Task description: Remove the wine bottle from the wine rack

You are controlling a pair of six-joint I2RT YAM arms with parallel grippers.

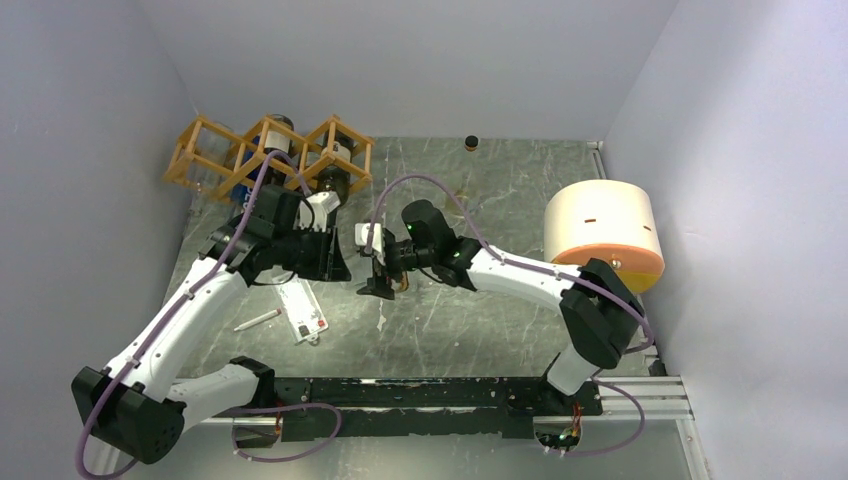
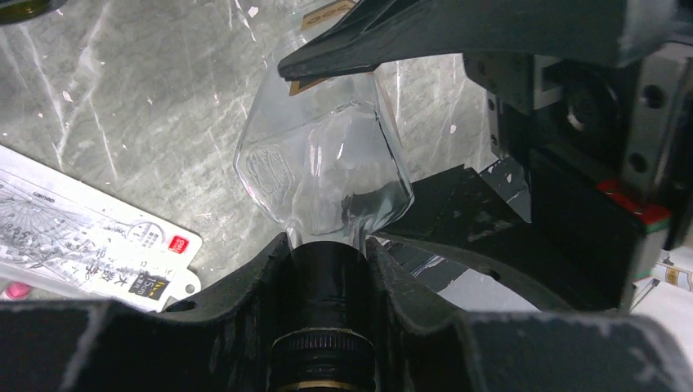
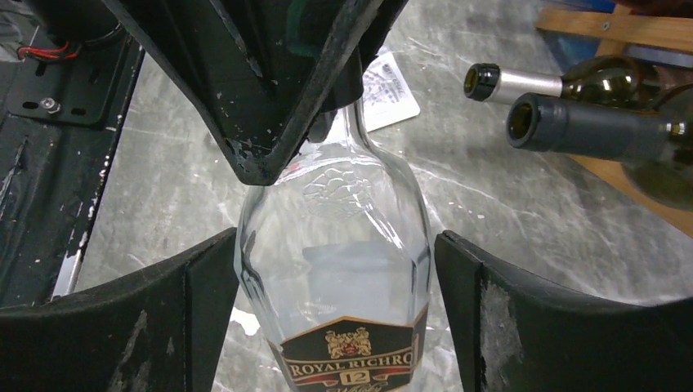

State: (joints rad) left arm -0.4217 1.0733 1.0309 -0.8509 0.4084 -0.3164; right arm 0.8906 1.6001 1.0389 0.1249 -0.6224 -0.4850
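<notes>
A clear glass bottle (image 2: 327,163) with a black "Royal Richro 12" label (image 3: 351,351) hangs above the table, off the rack. My left gripper (image 2: 327,245) is shut on its dark neck, the cap toward the palm. My right gripper (image 3: 333,241) is open, its fingers either side of the bottle's body. In the top view both grippers meet mid-table, left (image 1: 332,262) and right (image 1: 379,282); the bottle barely shows there. The orange-brown wine rack (image 1: 270,150) stands at the back left and holds two dark bottles (image 3: 572,126).
A white printed card (image 1: 300,312) and a pen (image 1: 257,320) lie on the table near the left arm. A large cream and orange cylinder (image 1: 603,235) stands at the right. A small dark cap (image 1: 470,142) sits by the back wall.
</notes>
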